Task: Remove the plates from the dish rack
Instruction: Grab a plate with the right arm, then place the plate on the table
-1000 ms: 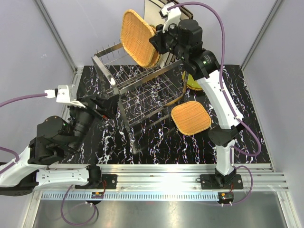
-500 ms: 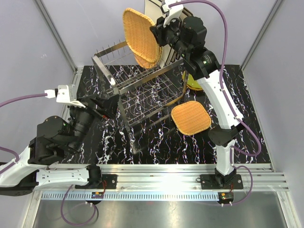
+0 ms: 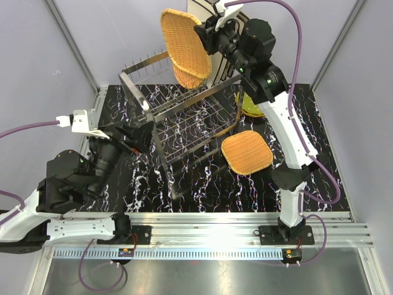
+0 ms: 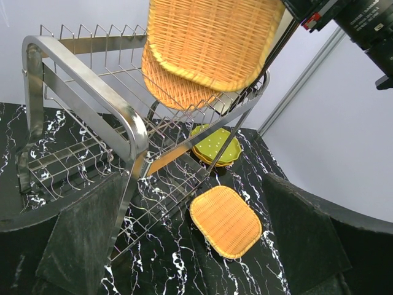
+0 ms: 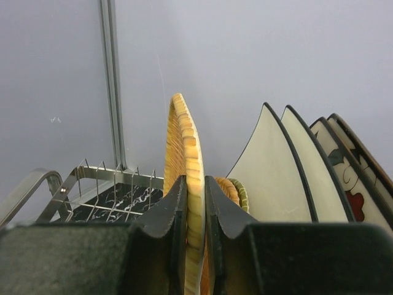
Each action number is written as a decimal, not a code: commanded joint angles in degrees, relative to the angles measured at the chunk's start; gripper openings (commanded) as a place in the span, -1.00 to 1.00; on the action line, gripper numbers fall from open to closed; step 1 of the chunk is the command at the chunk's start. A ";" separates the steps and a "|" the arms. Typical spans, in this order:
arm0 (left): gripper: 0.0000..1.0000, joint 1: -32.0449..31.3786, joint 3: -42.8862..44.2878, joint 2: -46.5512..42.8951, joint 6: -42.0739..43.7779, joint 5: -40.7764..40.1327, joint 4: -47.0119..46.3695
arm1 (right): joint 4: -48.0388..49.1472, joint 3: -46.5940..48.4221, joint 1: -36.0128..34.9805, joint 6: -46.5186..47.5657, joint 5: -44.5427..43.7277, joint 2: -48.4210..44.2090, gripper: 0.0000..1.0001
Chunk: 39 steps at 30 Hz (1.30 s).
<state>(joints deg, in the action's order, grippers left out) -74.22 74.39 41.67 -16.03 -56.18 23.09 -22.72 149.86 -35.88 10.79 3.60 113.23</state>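
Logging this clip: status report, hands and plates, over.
Right hand shut on wicker plate, held over dish rack. Left hand open, high beside rack. Cream plates close alongside held plate.

Finding 1: the right arm [image 3: 287, 126] rises from its base at the near rail and reaches up and away, the long link standing steeply. Its wrist [image 3: 252, 46] sits high at the far side, turned toward the left. The right claw [image 3: 207, 35] is closed. In the right wrist view, both fingers [image 5: 174, 212] press on opposite faces of a wicker plate [image 5: 184, 153], which is gripped at its rim and seen edge-on.

Finding 2: the left arm [image 3: 64, 184] is folded high at the near left, with the forearm aimed toward the far right. The left claw [image 3: 140, 136] is held high with its jaws spread wide, the two dark pads [image 4: 83, 239] well apart at either side of the left wrist view.
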 commanded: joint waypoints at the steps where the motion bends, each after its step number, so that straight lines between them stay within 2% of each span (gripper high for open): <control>1: 0.98 0.21 -0.47 -0.45 0.48 -0.15 -3.40 | 9.27 2.89 0.11 0.46 1.33 -5.56 -1.00; 22: 0.97 0.21 -0.12 0.16 1.35 0.72 -5.34 | 6.11 2.98 0.02 -4.19 4.31 -12.15 -1.00; 34: 0.98 0.21 0.05 -0.27 2.41 0.90 -5.95 | -1.09 -5.10 0.63 -6.74 7.30 -22.17 -1.00; 39: 0.98 0.21 -0.03 -0.36 2.76 1.07 -6.04 | -3.38 -13.62 3.78 -9.02 9.23 -29.10 -1.00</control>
<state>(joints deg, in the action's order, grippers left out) -74.19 74.37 41.69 -13.76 -55.70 20.43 -28.40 139.09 -34.46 4.21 10.94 89.01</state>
